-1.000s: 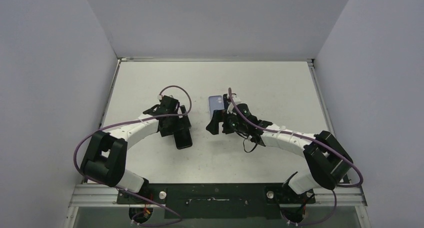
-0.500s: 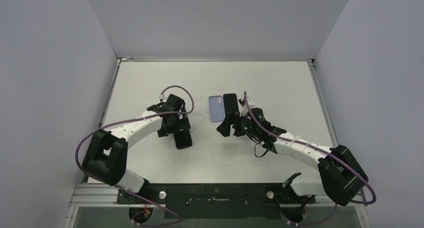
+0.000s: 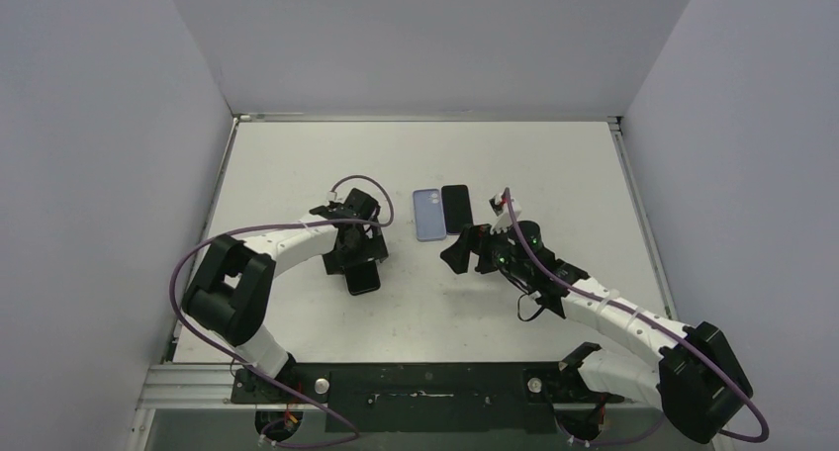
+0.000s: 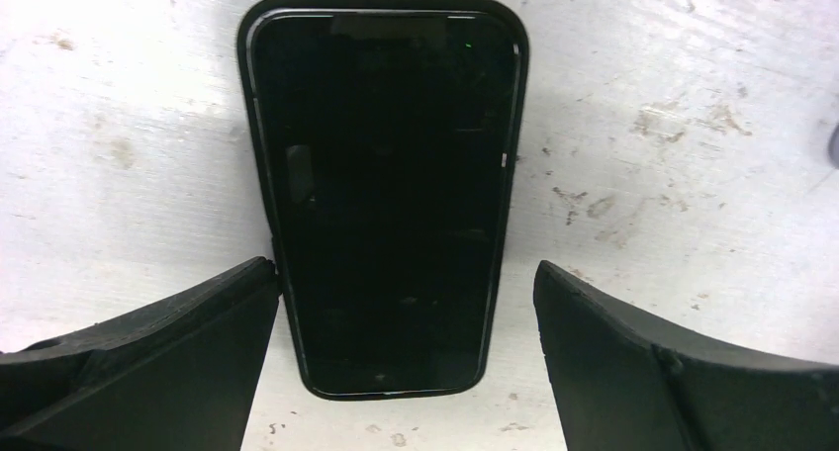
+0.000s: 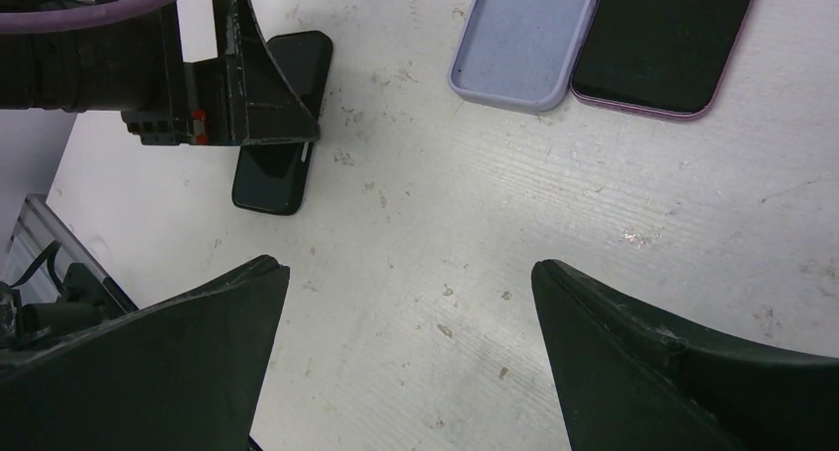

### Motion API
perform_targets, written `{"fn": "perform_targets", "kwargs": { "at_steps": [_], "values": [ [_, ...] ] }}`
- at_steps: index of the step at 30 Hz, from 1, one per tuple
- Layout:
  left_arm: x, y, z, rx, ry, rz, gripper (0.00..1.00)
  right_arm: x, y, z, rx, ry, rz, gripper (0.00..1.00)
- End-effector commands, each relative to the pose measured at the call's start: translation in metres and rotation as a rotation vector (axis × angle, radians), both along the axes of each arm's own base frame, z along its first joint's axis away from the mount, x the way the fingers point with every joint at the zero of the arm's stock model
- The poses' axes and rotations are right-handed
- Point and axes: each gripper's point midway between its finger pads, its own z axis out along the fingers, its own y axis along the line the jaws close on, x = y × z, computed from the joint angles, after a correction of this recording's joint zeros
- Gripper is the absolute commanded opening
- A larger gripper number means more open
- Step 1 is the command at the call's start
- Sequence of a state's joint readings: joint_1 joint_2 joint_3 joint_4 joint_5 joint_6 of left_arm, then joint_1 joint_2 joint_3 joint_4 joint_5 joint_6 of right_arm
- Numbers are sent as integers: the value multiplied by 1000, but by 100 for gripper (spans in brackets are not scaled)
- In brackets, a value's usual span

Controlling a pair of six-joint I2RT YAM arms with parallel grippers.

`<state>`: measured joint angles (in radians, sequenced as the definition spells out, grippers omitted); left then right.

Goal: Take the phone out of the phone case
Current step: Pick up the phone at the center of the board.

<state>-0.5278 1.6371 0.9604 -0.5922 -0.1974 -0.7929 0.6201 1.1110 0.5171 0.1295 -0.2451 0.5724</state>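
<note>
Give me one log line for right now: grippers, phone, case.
left gripper open over black-cased phone | right gripper open, empty | lavender case empty | bare phone beside lavender case, screen up

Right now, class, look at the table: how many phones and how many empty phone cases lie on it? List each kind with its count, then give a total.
Phones: 2 (the phone with a pink edge and the black phone)
Empty phone cases: 1 (the lavender case)
Total: 3
</note>
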Motion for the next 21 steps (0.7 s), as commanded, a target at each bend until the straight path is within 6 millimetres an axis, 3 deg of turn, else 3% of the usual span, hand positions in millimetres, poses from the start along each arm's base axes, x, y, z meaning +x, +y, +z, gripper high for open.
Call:
{"fn": "perform_targets", "kwargs": {
  "at_steps": [1,15,21],
  "values": [
    [14,-20,5,-78,-46,9,97,4,-11,6,-12,-36,-38,100],
    [-1,-12,-25,40,22,-33,97,4,-6,6,-2,-19,-29,100],
    [-10,-26,-26,7,33,-65,68,4,10,3,22,0,7,100]
  ]
}}
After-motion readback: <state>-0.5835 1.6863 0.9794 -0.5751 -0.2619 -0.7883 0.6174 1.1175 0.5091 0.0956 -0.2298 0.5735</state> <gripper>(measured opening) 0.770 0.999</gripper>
